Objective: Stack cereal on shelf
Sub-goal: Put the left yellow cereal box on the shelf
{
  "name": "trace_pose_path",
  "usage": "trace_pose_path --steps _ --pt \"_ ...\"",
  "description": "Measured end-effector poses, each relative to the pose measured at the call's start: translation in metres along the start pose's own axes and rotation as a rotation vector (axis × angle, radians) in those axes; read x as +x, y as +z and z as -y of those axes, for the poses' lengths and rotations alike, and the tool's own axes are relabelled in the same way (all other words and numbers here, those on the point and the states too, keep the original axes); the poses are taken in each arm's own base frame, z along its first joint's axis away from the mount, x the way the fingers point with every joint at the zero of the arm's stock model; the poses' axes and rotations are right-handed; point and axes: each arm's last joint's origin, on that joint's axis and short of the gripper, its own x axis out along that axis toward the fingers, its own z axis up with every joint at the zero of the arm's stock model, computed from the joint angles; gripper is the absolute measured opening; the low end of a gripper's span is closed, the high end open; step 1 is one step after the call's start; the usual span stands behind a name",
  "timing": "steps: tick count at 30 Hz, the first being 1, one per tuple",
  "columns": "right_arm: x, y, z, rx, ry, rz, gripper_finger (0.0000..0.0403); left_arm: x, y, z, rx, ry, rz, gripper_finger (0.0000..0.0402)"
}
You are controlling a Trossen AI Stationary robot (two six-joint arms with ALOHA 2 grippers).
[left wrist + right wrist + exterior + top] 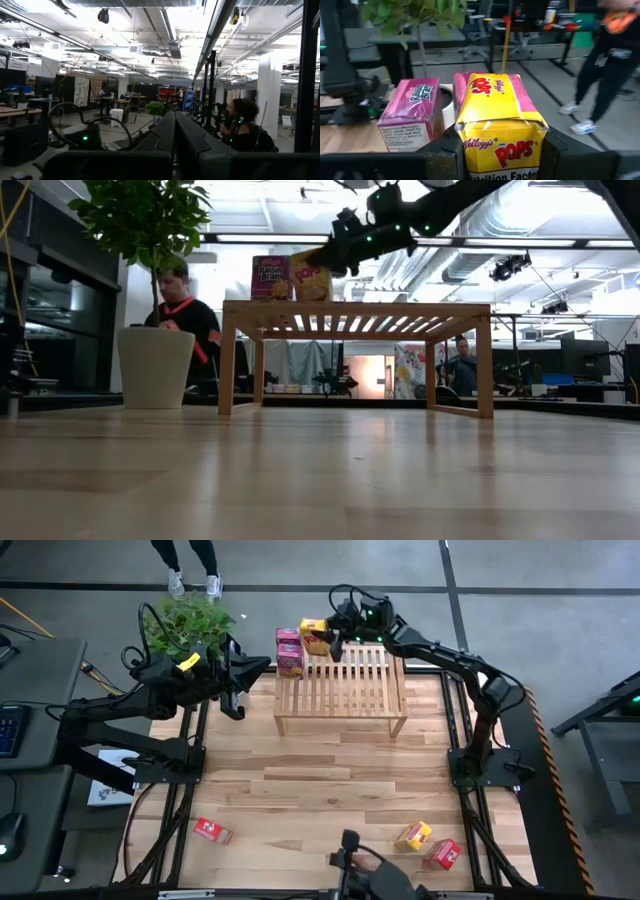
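Observation:
The light-wood slatted shelf (345,690) stands at the table's far middle. Two pink cereal boxes (289,652) stand on its far left corner; they also show in the right wrist view (412,112). My right gripper (330,640) is shut on a yellow cereal box (314,636) right beside the pink ones, at the shelf's far edge. My left gripper (250,670) is shut and empty, raised to the left of the shelf. A red box (212,830), a yellow box (414,835) and another red box (443,853) lie on the table near its front edge. My right gripper pinches the yellow box by two opposite sides (470,150) between its two fingers (555,150). The fingers come from the table's right, slanting slightly down. The box stands nearly upright beside a pink box (270,278). I cannot tell whether its bottom rests on the shelf top (355,308).
A potted plant (185,620) stands on the table's far left corner, close to my left arm. A person (182,310) sits behind the table, and another person's feet (195,582) show beyond the far edge. Bare tabletop lies between the shelf and the loose boxes.

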Motion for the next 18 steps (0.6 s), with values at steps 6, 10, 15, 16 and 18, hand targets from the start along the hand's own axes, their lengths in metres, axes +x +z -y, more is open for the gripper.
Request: trace_pose_path --steps 6,10,15,16,18 --pt "-0.001 -0.015 0.009 0.053 0.118 -0.015 0.0137 0.000 0.000 0.000 0.000 0.000 0.000 0.0000" --pt "-0.003 -0.029 0.011 0.085 0.155 -0.026 0.0138 0.000 0.000 0.000 0.000 0.002 0.000 0.0000" --pt "-0.002 -0.036 0.011 0.058 0.140 0.022 0.0138 0.000 0.000 -0.001 0.000 0.021 0.001 0.0000" --pt "-0.002 -0.035 0.011 0.051 0.138 0.031 0.0138 0.000 0.000 -0.001 0.001 0.021 0.001 0.0000" --pt "-0.002 -0.033 0.011 0.035 0.136 0.046 0.0138 0.000 0.000 -0.001 0.001 0.021 0.000 0.0000"
